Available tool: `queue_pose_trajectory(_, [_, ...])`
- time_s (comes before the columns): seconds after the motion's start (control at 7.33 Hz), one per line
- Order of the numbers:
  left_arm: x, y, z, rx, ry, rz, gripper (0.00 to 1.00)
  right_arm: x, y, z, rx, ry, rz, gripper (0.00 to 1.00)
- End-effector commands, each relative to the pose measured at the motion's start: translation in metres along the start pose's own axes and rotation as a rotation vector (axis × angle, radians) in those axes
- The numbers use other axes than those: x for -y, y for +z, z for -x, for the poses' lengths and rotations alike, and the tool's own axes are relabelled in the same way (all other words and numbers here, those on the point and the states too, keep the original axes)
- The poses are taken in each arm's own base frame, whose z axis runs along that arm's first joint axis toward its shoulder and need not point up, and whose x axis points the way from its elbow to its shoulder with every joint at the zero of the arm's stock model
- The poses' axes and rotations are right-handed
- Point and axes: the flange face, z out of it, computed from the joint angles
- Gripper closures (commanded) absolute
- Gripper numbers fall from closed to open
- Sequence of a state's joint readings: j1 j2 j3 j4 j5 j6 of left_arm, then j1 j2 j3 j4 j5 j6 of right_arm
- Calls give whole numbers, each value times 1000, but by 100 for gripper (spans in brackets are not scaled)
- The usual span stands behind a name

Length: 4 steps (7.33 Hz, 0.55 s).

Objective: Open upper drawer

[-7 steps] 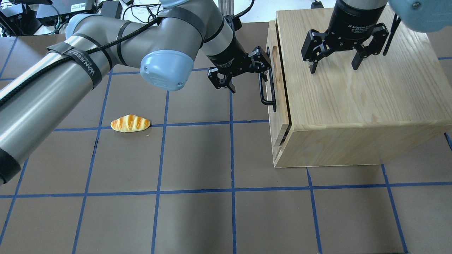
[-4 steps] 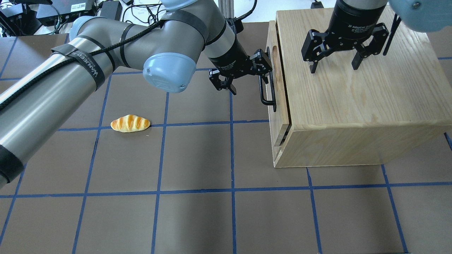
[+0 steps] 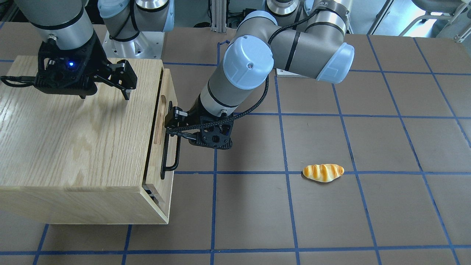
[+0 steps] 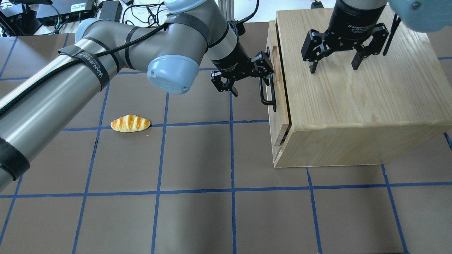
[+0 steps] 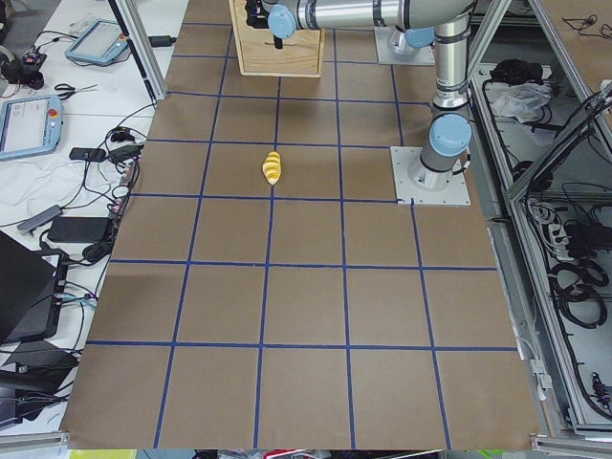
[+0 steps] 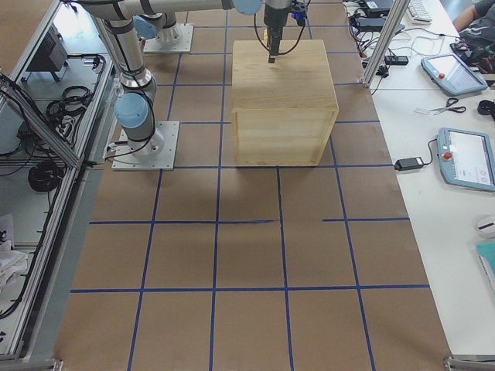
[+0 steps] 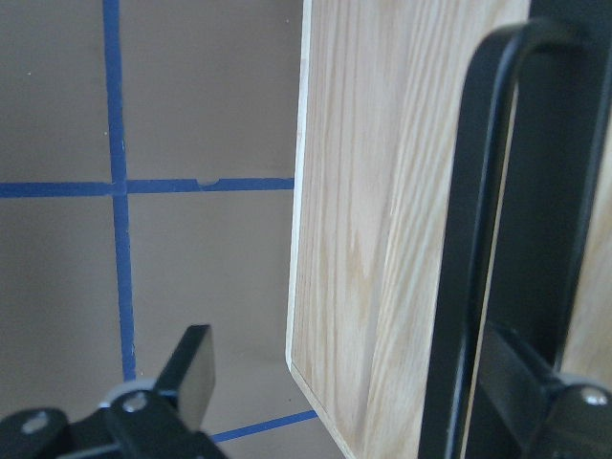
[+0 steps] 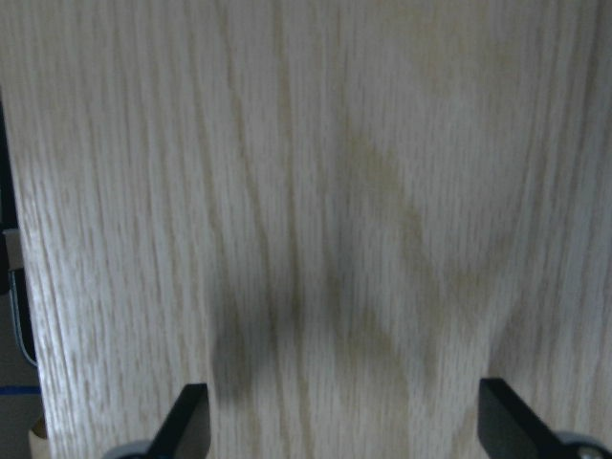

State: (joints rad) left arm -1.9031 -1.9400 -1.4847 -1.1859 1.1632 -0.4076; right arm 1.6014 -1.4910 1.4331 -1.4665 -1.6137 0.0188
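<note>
Oak and steel: a boxy, open-grained pale oak cabinet stands toward the right end of the brown, blue-taped bench. Its drawer has a shallow oak front with an oblong finger slot cut in the upper part of its face. The front faces the bench's left end and sits a dark crack proud of the cabinet.

The left gripper is spread wide astride the drawer's slim black metal bar handle. The wrist view shows the bar between the fingers, close to one and pinched by neither. The right gripper hangs wide open over the cabinet top, holding nothing. A glossy, golden striped roll lies well apart from the drawer, toward the bench's left end.

Over the last second the left gripper has edged closer to the drawer front. The drawer, right gripper and roll have not moved.
</note>
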Motion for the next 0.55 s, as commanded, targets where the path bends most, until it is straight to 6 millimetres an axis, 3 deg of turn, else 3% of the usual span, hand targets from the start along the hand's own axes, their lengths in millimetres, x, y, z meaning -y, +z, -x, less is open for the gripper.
queue_pose_trajectory(0.0, [0, 3, 1, 7, 6, 2, 0, 0, 0, -1, 0, 3, 0, 0])
queue_pose_trajectory(0.41, [-1, 2, 4, 14, 25, 2, 0, 0, 0, 0, 0, 0, 0, 0])
